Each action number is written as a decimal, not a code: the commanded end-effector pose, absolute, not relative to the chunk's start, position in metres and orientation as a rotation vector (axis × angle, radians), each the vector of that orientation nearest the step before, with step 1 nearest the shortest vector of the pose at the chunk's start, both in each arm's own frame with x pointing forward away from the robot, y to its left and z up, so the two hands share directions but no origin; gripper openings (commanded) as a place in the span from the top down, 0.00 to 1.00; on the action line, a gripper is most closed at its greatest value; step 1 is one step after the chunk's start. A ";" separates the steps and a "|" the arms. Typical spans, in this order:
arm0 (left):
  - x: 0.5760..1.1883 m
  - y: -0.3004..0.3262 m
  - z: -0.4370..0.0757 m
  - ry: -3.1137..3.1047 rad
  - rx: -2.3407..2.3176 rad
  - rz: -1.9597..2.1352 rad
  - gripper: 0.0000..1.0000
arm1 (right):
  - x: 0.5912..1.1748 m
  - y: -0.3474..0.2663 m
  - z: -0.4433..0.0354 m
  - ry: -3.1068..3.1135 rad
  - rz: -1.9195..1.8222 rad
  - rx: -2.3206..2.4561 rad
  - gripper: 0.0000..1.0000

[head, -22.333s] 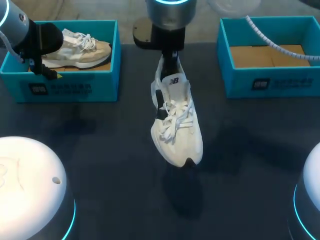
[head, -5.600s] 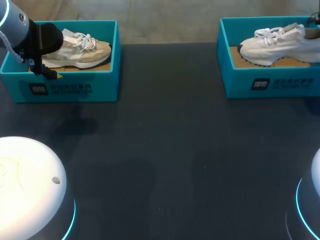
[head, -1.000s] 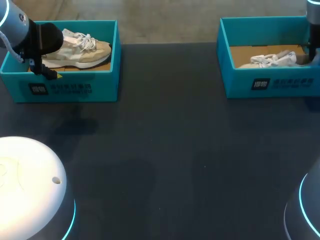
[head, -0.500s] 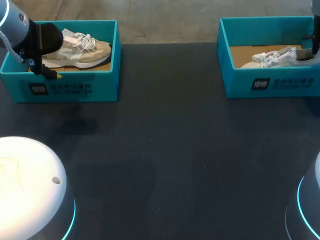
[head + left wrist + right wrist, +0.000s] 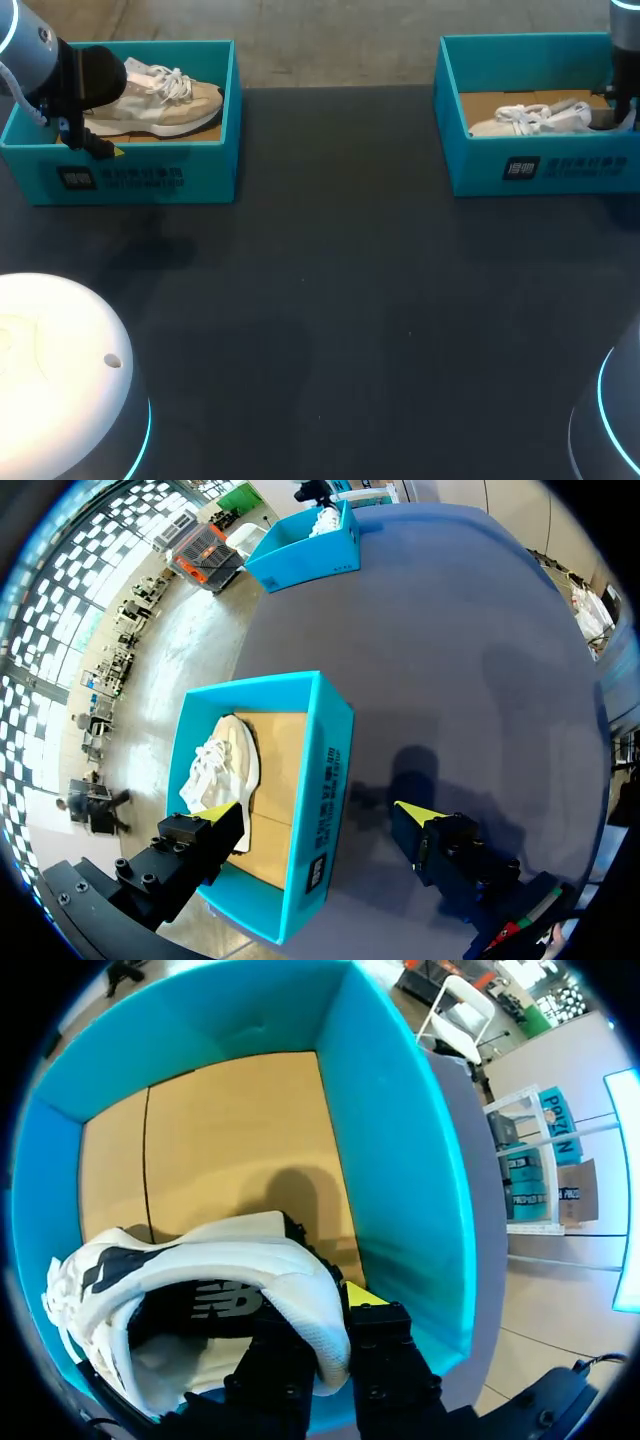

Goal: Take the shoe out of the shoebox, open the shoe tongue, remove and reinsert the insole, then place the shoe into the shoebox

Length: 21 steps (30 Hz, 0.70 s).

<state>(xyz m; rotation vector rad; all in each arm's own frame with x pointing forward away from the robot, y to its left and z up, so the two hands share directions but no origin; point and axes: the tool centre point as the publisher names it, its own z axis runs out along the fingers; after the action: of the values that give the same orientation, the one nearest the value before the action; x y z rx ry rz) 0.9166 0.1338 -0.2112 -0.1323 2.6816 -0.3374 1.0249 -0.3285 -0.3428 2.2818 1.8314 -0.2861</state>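
the white shoe (image 5: 530, 120) sits inside the right box (image 5: 545, 168), toe toward the table's middle. the right gripper (image 5: 322, 1325) pinches its heel collar. the left gripper (image 5: 315, 815) hangs wide open astride the left box (image 5: 325, 765) wall, beside a beige shoe (image 5: 225, 765).
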 end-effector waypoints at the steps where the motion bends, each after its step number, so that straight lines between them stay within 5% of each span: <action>1: 0.916 0.134 -0.211 2.682 -0.133 -0.333 0.00 | 1.030 -0.329 -0.351 1.825 -0.312 2.290 1.00; 11: 0.916 0.134 -0.211 2.682 -0.133 -0.333 0.00 | 1.025 -0.333 -0.362 1.809 -0.368 2.280 0.98; 16: 0.916 0.134 -0.211 2.682 -0.133 -0.333 0.00 | 1.025 -0.333 -0.363 1.804 -0.360 2.290 0.60; 21: 0.916 0.134 -0.211 2.682 -0.133 -0.333 0.00 | 1.026 -0.333 -0.360 1.795 -0.351 2.292 0.58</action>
<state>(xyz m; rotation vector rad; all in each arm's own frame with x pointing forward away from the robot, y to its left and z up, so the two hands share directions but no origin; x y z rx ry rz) 0.9167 0.1338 -0.2112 -0.1322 2.6816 -0.3375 1.0258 -0.3328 -0.3622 2.2924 1.7977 -0.3494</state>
